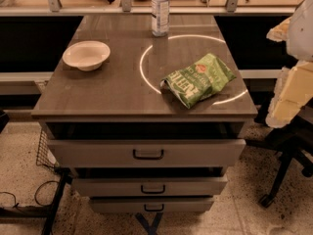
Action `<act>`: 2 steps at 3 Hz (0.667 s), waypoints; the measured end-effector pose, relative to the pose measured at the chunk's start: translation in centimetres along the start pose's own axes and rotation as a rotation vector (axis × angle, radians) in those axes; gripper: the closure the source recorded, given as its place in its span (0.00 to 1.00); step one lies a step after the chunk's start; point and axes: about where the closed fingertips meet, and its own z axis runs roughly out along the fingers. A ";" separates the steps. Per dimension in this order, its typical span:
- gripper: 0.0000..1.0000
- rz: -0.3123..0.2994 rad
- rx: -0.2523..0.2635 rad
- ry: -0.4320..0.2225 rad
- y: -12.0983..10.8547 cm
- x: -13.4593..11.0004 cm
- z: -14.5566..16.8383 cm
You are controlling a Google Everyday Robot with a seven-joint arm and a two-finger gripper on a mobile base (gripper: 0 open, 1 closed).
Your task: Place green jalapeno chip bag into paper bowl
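The green jalapeno chip bag (198, 79) lies crinkled on the right front part of the grey cabinet top (112, 89), its white lettering facing up. The paper bowl (86, 55) sits upright and empty on the left side of the top, well apart from the bag. My gripper (287, 89) shows as pale cream-white parts at the right edge of the view. It is off the side of the cabinet, to the right of the bag, and touches nothing.
A clear plastic bottle (160, 10) with a label stands at the back middle of the top. A bright ring of light (190, 67) lies on the surface around the bag. Drawers (146, 153) stand slightly open below. A chair base (288, 165) is at the right.
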 end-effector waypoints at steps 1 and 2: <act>0.00 0.000 0.000 0.000 0.0 0.0 0.0; 0.00 -0.076 0.004 -0.016 -1.3 -1.5 1.6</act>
